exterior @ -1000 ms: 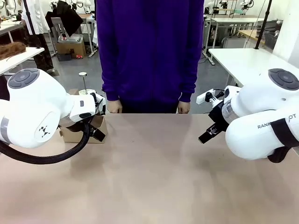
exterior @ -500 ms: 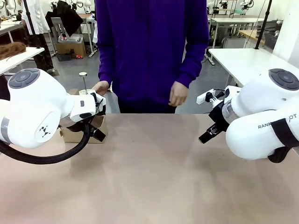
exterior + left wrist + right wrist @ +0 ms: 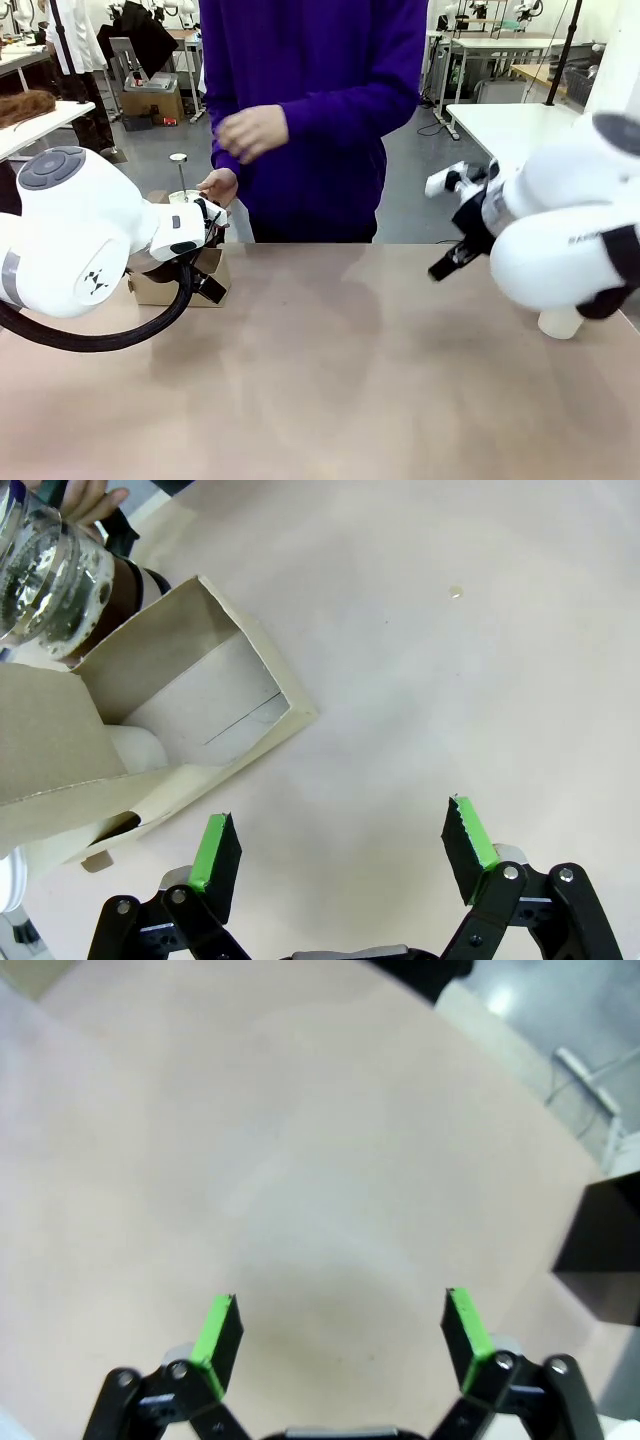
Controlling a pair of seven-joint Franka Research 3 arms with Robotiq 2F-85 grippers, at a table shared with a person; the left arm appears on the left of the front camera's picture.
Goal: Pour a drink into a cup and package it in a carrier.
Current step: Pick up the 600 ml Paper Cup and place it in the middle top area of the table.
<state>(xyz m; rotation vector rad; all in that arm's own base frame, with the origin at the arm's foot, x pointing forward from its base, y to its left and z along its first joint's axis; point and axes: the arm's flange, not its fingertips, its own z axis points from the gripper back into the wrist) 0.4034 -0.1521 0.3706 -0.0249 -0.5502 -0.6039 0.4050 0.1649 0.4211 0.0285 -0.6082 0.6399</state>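
Note:
The brown cardboard carrier (image 3: 190, 705) lies at the table's left, up and to the left of my open left gripper (image 3: 340, 845), whose green pads (image 3: 212, 848) hold nothing. In the front view the carrier (image 3: 160, 288) peeks out from behind my left arm. Beyond it stands the clear jug (image 3: 45, 575) with the dark drink (image 3: 128, 578), and a person's hand (image 3: 218, 186) rests at its top. My right gripper (image 3: 340, 1330) hangs open above bare table. Under my right arm (image 3: 570, 240) the lower part of a white cup (image 3: 560, 322) shows.
The person in a purple top stands at the far edge, the other hand (image 3: 250, 130) raised to the chest. A black box (image 3: 600, 1255) sits at the table's right edge. Something white and rounded (image 3: 135, 748) lies inside the carrier. The beige table (image 3: 330, 380) spreads bare between my arms.
My right arm has lifted and swung, uncovering the white cup beneath it. The person's hands left the table edge: one went to the jug, the other rose to the chest. My left arm stayed put.

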